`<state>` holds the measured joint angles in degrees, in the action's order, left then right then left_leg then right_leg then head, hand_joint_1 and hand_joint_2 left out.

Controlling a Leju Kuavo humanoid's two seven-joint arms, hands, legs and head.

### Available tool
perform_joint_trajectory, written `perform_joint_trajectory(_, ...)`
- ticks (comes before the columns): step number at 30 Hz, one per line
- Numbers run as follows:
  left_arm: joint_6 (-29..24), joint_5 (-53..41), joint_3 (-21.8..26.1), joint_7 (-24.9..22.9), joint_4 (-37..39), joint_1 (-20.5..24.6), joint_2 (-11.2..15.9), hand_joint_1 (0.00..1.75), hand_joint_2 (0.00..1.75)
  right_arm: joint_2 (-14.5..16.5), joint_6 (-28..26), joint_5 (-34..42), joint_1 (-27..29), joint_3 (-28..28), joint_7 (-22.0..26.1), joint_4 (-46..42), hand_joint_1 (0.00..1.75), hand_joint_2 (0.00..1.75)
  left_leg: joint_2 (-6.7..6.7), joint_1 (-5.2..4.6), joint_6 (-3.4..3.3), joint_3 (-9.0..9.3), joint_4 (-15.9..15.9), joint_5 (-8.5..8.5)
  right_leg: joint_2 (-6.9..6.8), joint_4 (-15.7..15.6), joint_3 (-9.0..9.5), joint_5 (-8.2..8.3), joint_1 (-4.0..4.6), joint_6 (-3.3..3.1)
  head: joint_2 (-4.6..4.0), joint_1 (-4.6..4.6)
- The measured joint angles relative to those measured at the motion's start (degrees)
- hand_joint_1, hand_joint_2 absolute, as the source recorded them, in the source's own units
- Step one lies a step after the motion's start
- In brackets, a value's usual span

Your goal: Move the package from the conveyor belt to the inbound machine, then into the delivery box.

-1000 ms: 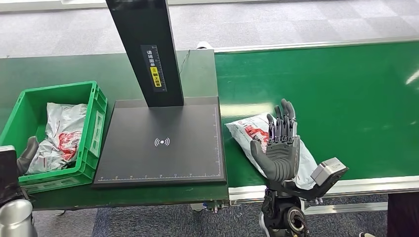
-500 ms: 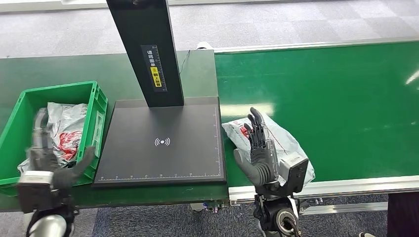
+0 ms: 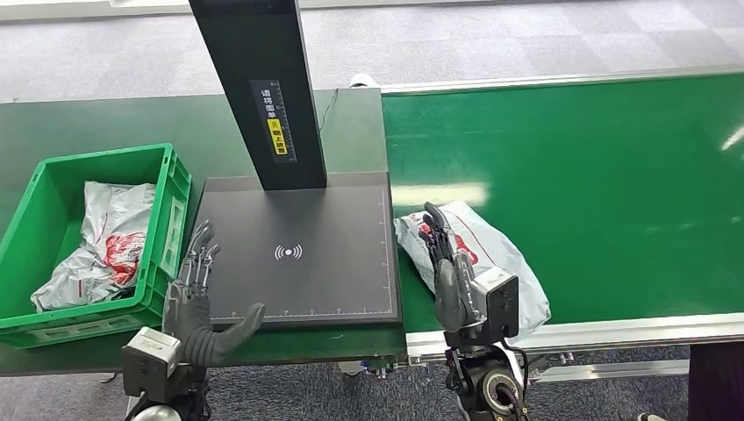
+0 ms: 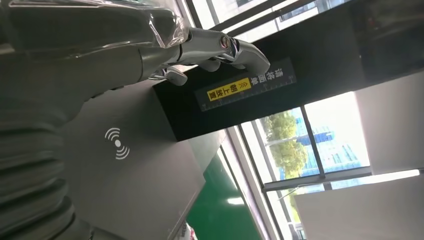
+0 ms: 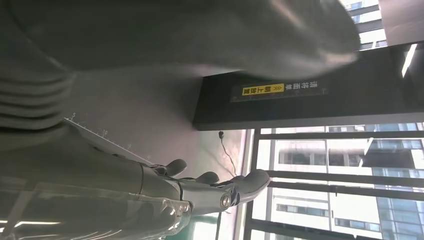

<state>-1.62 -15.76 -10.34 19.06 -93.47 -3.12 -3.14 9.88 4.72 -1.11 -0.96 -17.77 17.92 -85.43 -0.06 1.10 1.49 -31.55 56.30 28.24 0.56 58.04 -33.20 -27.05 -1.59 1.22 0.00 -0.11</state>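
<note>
Package (image 3: 478, 254) lies diagonally on belt (image 3: 614, 193); both robot hands spread, holding nothing.

Crinkled glossy plastic package (image 3: 491, 250) on smooth green belt (image 3: 597, 175); matt black scanner plate (image 3: 298, 263).

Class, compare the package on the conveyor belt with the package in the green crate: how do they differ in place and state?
The belt package lies on the green belt beside the scanner plate, with the right hand at its near-left side. The crate package lies crumpled inside the crate, slumped toward the wall next to the plate, with no hand at it; the left hand is outside the crate. Both are pale plastic mailers with red print.
</note>
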Motion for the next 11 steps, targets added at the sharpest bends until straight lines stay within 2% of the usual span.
perform_joint_trajectory(11,0.1,0.0,-0.3,0.0,0.1,-0.1,-0.3,0.00,1.75,0.0,0.0,0.0,-0.1,0.0,0.0,0.7,0.00,0.00,0.00,0.00,0.00,0.01,0.0,0.00,0.00,0.0,0.00,0.00,0.00,0.00,0.00,-0.01)
